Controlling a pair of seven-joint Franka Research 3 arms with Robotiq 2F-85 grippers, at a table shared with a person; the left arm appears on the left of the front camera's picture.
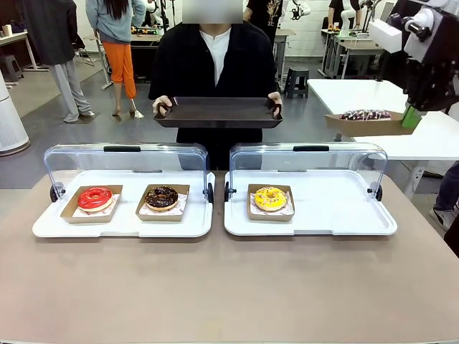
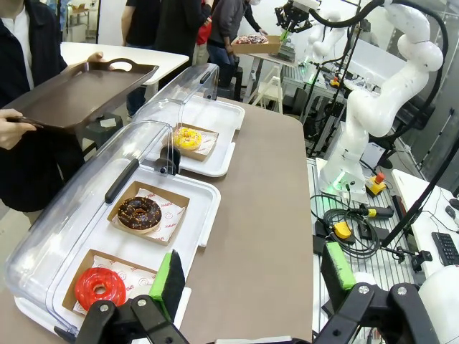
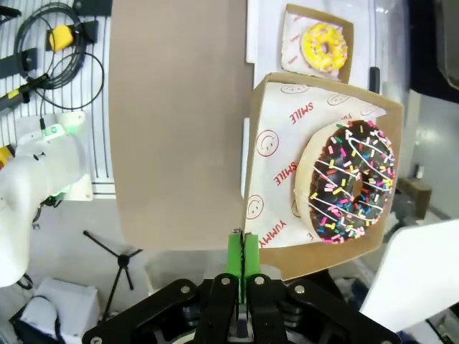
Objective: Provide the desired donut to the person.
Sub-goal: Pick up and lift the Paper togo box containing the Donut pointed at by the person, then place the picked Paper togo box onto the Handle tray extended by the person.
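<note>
The person (image 1: 215, 50) stands at the far side holding out a dark serving tray (image 1: 219, 112) with both hands. My right gripper (image 1: 410, 118) hangs high at the right, shut on the edge of a cardboard tray (image 1: 362, 125) carrying a chocolate donut with coloured sprinkles (image 1: 366, 115). In the right wrist view its green pads (image 3: 234, 259) pinch the cardboard edge (image 3: 272, 172) beside the sprinkled donut (image 3: 351, 183). My left gripper (image 2: 252, 276) is open and holds nothing, above the table's left end near the red donut (image 2: 99, 285).
Two white display trays (image 1: 315, 222) with raised clear lids (image 1: 125, 161) stand on the brown table. They hold a red donut (image 1: 95, 198), a chocolate donut (image 1: 161, 197) and a yellow donut (image 1: 270, 198). A white side table (image 1: 430, 136) is behind at the right.
</note>
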